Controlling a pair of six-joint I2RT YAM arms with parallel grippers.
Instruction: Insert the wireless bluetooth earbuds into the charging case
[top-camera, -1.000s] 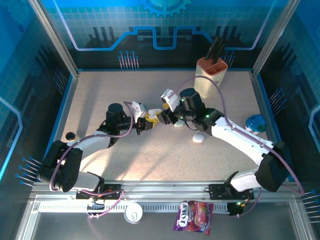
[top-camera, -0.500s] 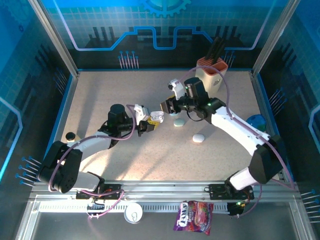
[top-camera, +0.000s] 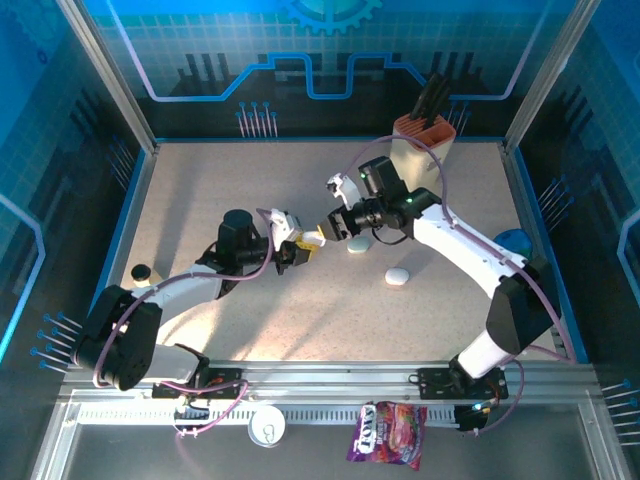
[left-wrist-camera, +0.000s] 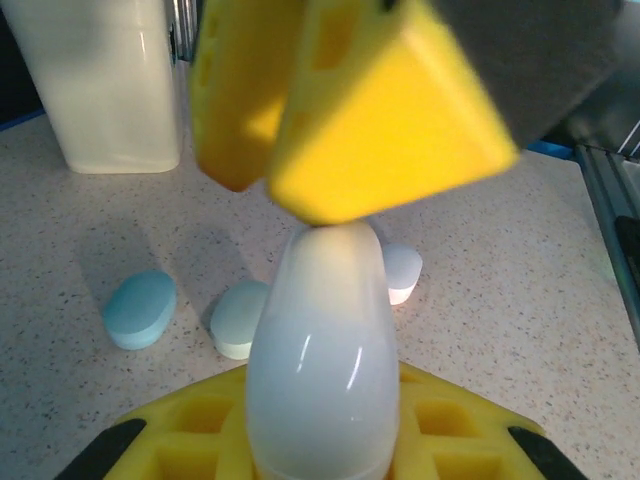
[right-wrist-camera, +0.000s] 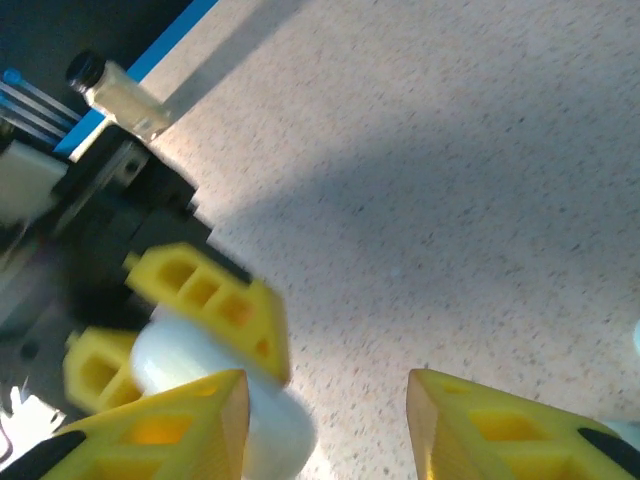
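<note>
Glossy white, egg-shaped plastic charging case (left-wrist-camera: 320, 375), smooth and closed along its visible surface; whether earbuds sit inside it cannot be told. The case is held off the table near the centre of the workspace, its wider end seated between the yellow, hollow-celled fingers of the left gripper (top-camera: 302, 244), which is clamped on it. The narrow end points away from the left wrist and touches the blunt yellow wedge of one finger of the right gripper (right-wrist-camera: 325, 388). In the right wrist view the right jaws stand apart with bare table showing between them. The case lies against the inner face of one finger only, so the gripper is not closed on it.

Beyond the case, three matte oval pebble-shaped cases rest flat on the speckled beige table (top-camera: 250, 190): a pale blue case (left-wrist-camera: 140, 308), just beside it a pale green case (left-wrist-camera: 238, 318), and slightly apart a white case (left-wrist-camera: 402, 272).

Behind them stands an upright cream block (top-camera: 420, 148) with a terracotta top and dark handles protruding from it. A small clear vial (right-wrist-camera: 110, 90) with a black cap stands at the table's left edge, a rounded blue object (top-camera: 512, 243) at its right edge, and a crinkled purple snack bag (top-camera: 388, 432) lies in front of the arm bases.
</note>
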